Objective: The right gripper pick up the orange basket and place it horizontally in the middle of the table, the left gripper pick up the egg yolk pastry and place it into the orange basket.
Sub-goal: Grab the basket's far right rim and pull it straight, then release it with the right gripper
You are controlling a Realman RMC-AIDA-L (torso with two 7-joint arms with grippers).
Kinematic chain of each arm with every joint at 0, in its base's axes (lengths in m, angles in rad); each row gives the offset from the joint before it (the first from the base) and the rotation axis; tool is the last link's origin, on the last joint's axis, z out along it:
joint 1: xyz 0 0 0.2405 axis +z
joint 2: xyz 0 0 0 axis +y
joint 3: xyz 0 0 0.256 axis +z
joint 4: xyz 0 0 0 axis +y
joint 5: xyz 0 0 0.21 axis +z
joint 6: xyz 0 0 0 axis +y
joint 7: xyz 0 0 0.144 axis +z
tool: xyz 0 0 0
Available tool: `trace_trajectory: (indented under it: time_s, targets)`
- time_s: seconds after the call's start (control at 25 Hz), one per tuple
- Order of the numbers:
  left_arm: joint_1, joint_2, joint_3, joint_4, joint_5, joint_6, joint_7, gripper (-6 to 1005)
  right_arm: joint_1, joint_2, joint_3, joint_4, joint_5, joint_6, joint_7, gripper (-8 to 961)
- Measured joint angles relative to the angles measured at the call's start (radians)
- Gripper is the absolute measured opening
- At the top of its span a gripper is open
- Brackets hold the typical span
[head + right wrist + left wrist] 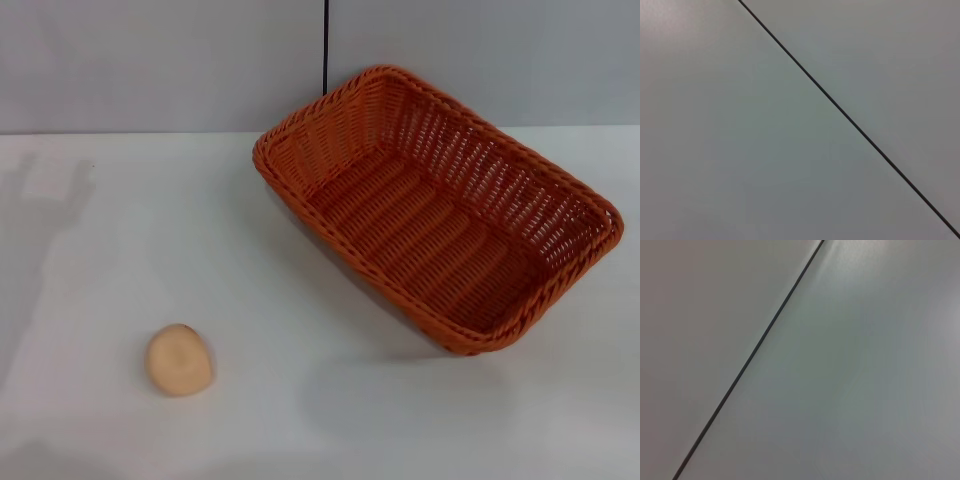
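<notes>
The left gripper is open. The right one doesn't show in any view, so how its fingers stand can't be told. Both wrist views give only a plain grey panelled surface crossed by one thin dark seam (747, 362).

On the white table (90, 260) sits the basket (440, 205), taking up the far right part and turned at a slant, one corner pointing toward the back wall (150, 60) and its long side running down to the right. It is an orange-brown rectangular weave: a braided rim, sloping open-weave sides with light showing through the slats, and a tightly ribbed floor. It stands upright, mouth up, with nothing inside.

The pastry (179, 359) lies well apart from the basket, off toward the near left. It is small, round and domed, pale tan-peach with a smooth matte skin and a shallow dimple on top, resting on the bare tabletop and touching nothing else.

A dark vertical seam (326, 45) runs down the wall behind the basket's far corner.
</notes>
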Motion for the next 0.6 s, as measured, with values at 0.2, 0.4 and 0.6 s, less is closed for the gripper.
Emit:
trace_trajectory:
  time_s: [0.2,0.4,0.6]
  targets:
    - [0.000,0.000,0.003,0.000,0.000,0.001,0.000,844,0.001,0.000,0.000,0.000,0.000,0.004,0.000,491]
    - [0.000,0.000,0.003,0.000,0.000,0.001,0.000,843,0.003,0.000,0.000,0.000,-0.002,0.007,0.000,498]
    - [0.000,0.000,0.004,0.000,0.001,0.002,0.000,843,0.003,0.000,0.000,0.000,-0.005,0.008,0.000,506]
